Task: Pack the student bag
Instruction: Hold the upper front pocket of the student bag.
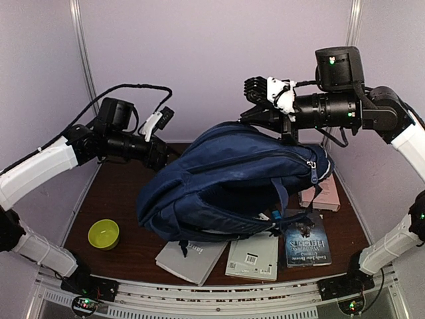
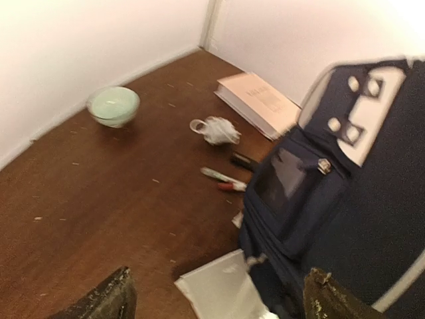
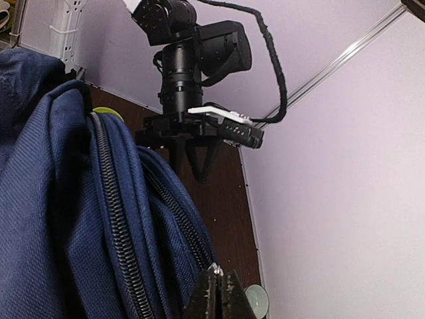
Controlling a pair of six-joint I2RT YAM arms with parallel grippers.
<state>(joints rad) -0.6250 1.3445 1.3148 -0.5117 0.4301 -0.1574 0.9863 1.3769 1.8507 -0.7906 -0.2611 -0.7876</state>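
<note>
Your right gripper (image 3: pixel 216 292) pinched large navy fabric backpack (image 1: pixel 232 179) beside zip (image 3: pixel 121 219), frame centre, top raised; your left gripper (image 2: pixel 219 296) hung frame left, fingers spread.

Pale lilac walls (image 1: pixel 212 60) enclose a dark wooden table (image 1: pixel 119 193).

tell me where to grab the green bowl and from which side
Probably its rim, from straight above, one finger inside and one outside: the green bowl stands upright, mouth up, with a thin round wall. The open left gripper is the nearer one.
</note>
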